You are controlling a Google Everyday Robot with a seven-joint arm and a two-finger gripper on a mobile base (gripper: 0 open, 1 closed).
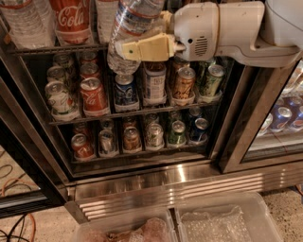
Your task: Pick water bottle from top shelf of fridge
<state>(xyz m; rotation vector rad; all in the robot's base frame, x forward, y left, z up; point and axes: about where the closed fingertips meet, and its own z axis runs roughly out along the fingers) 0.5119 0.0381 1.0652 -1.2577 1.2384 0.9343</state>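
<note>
The water bottle [137, 16] hangs tilted at the front of the fridge [142, 182], its upper part leaning right and running out of view at the top of the picture. Its base sits forward of and below the front edge of the top shelf [52, 48], overlapping a blue can [124, 90] on the rack beneath. The end effector [129, 41] comes in from the right and is closed around the bottle's lower half: 1 cream finger [147, 47] lies across the front of the bottle, the other is hidden behind it. The white arm housing [213, 30] fills the upper right.

To the bottle's left on the top shelf stand a pale bottle [105, 14], a red Coca-Cola bottle [71, 19] and another clear bottle [23, 23]; the pale bottle is just beside the held one. The 2 lower racks are packed with cans, leaving little free room between rows. A steel upright [239, 127] bounds the compartment on the right, with a glass door [279, 118] beyond it. Below the ribbed base panel sit 2 clear plastic bins [222, 222]. Cables [14, 189] trail on the floor at left.
</note>
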